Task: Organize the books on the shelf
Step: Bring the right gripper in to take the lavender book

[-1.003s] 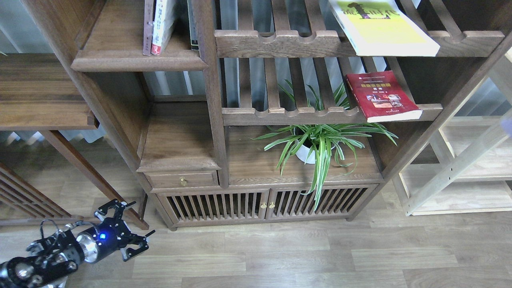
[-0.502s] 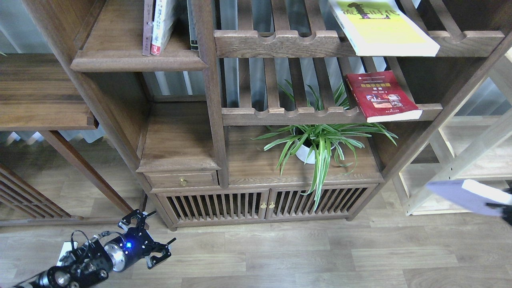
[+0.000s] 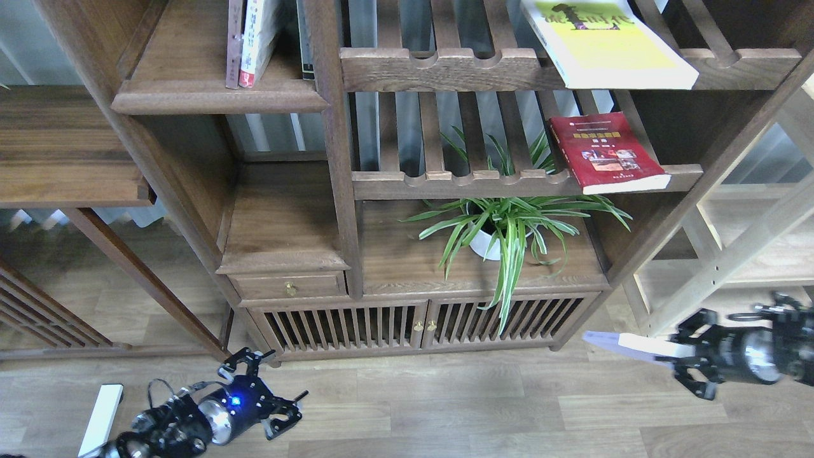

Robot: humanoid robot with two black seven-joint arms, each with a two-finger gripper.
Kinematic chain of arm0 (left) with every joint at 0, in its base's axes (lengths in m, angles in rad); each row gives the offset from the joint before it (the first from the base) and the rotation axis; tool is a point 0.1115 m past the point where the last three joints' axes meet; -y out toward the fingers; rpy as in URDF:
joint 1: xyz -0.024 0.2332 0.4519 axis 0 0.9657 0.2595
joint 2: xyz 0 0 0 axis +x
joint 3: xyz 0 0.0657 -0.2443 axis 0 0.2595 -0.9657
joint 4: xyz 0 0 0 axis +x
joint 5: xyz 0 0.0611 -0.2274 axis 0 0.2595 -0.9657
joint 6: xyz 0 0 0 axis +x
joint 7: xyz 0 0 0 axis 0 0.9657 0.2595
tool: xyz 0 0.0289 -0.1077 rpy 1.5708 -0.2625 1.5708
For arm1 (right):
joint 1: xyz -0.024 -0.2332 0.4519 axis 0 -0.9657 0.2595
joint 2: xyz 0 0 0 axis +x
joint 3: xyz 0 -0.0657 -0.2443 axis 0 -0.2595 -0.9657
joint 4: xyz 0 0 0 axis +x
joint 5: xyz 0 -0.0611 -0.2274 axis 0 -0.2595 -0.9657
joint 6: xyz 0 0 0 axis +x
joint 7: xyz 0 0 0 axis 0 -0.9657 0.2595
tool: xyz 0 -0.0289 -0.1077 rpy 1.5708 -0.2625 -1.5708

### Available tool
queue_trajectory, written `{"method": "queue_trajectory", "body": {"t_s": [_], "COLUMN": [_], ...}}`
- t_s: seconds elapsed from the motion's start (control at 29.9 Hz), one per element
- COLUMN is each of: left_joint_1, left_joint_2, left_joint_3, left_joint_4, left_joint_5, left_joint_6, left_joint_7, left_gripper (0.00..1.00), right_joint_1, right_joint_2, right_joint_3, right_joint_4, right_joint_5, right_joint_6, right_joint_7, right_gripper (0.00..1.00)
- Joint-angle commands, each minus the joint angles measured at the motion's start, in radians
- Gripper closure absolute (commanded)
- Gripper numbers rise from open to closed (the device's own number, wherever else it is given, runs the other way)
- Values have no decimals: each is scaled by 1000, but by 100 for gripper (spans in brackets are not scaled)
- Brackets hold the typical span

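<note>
My right gripper (image 3: 679, 356) comes in from the right, low over the floor, and is shut on the pale lavender-white book (image 3: 626, 345), which sticks out flat to the left. The yellow-green book (image 3: 604, 48) lies on the upper slatted rack. The red book (image 3: 604, 152) lies on the slatted rack below it. The shelf (image 3: 219, 100), a dark solid board with a rounded lip, is at the upper left and holds a few upright white and brown spines (image 3: 251, 41). My left gripper (image 3: 280, 391) is open and empty, low at the bottom left.
A potted spider plant (image 3: 502, 229) stands on the cabinet top under the red book. A similar bare solid board (image 3: 283, 222) sits above a small drawer. Pale wood shelving (image 3: 731, 254) stands at the right. A white flat object (image 3: 102, 416) lies by my left arm.
My right gripper has come in from the right edge and moved left and down with the lavender-white book. My left gripper has moved right and down, staying open.
</note>
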Motion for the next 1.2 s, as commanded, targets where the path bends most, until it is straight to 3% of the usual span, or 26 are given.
{"method": "queue_trajectory", "body": {"t_s": [0.0,0.07,0.27,0.43,0.67,0.97,1.17], "left_joint_1": [1,-1,-2,-41,-64,-120,-156], "left_joint_2": [-40,-40,-40,-40,-40,-40,-40], "left_joint_3": [5,6,8,29,183,252,275], "left_joint_4": [54,59,60,51,40,34,-12], "left_joint_5": [-1,-1,6,20,29,32,32], "left_joint_6": [-48,-65,-58,-75,-118,-234,-240], "left_joint_7": [66,110,124,110,91,0,0], "left_gripper": [0,0,1,1,1,1,1], "right_joint_1": [-43,-60,-94,-112,-109,-108,-95], "right_joint_2": [69,108,215,301,421,504,547], "right_joint_3": [1,1,-9,-10,-15,-16,-15], "right_joint_4": [-41,-59,-72,-72,-70,-64,-39], "right_joint_5": [9,9,-10,-53,-65,-128,-146], "right_joint_6": [-23,-40,-91,-106,-111,-118,-118], "right_joint_7": [0,0,0,0,0,0,0], "right_gripper": [97,97,97,97,97,97,97]}}
